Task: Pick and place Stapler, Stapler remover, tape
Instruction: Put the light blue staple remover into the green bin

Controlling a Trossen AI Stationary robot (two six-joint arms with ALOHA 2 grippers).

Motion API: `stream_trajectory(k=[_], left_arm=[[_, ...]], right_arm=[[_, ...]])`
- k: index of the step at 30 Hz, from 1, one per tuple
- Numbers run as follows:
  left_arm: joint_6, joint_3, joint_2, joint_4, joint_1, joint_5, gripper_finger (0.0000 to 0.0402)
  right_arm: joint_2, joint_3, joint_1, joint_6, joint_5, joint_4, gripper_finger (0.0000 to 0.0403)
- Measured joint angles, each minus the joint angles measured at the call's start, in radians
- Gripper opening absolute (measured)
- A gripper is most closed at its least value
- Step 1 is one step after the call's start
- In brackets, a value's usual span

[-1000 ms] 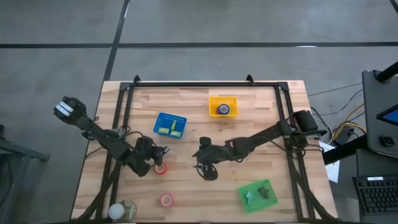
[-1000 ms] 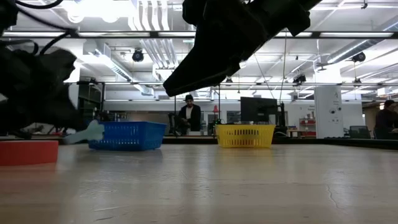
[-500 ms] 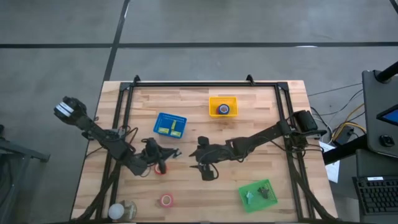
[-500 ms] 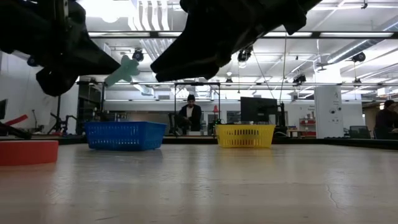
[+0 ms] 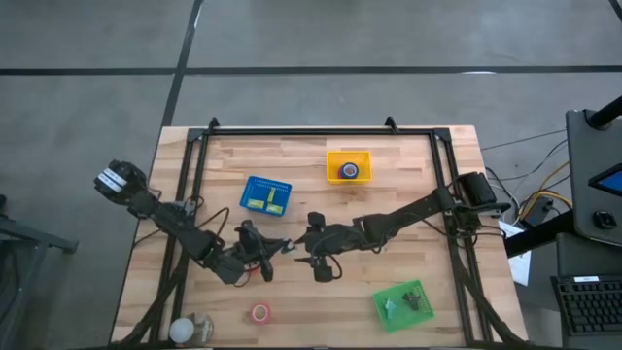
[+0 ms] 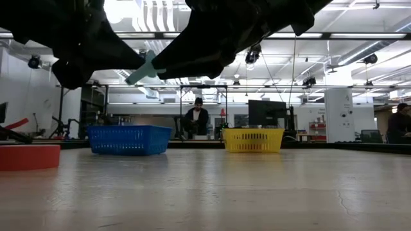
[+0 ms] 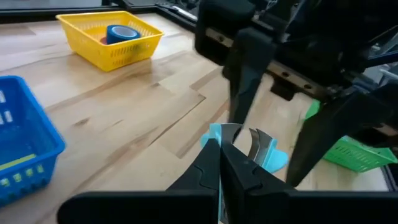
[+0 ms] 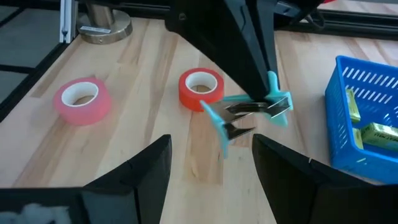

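Staple remover (image 8: 249, 115), pale blue with metal jaws, sits pinched in the closed left end effector (image 7: 221, 158), lifted clear of the tabletop (image 5: 408, 175). Directly facing it, just beyond, the right end effector (image 8: 211, 162) hangs with its fingers spread fairly wide and holding nothing; the remover lies between and ahead of those fingers.

Only the right wrist view shows the remover whole, with a red tape roll (image 8: 201, 88) on the wood just past it, a paler red roll (image 8: 81, 99) beside that one, and part of the blue basket (image 8: 367, 130) with yellow-green items inside. The left wrist view shows the blue tape roll (image 7: 121, 33) resting in the yellow basket (image 7: 109, 46) far beyond its end effector, and the green basket (image 7: 354, 155) behind the right arm. From above, the remover is hardly visible between the two arms.

Compared with a second ago, the left end effector has risen off the tabletop and swung toward the right one, carrying the remover; the right end effector has barely shifted.

Far across the room, a person (image 6: 194, 120) sits at a desk.
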Motion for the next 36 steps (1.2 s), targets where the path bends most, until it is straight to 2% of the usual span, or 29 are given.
stream_trajectory(k=[9, 15, 27, 30, 36], left_arm=[[0.000, 0.012, 0.020, -0.015, 0.006, 0.001, 0.0001], [0.001, 0.010, 0.007, -0.018, 0.009, 0.000, 0.0001], [0.002, 0.010, 0.000, -0.028, 0.009, 0.012, 0.0002], [0.002, 0.010, 0.000, -0.029, 0.009, 0.012, 0.0002], [0.013, 0.010, 0.000, -0.033, 0.010, 0.022, 0.0021]], right_arm=[[0.000, 0.000, 0.001, -0.002, -0.008, -0.007, 0.0204], [0.000, 0.000, 0.001, -0.002, -0.036, -0.010, 0.0156], [0.000, 0.000, 0.000, -0.007, -0.032, -0.004, 0.0030], [0.000, 0.000, -0.001, -0.003, -0.030, -0.002, 0.0012], [-0.004, 0.000, -0.002, 0.014, -0.035, -0.034, 0.0009]])
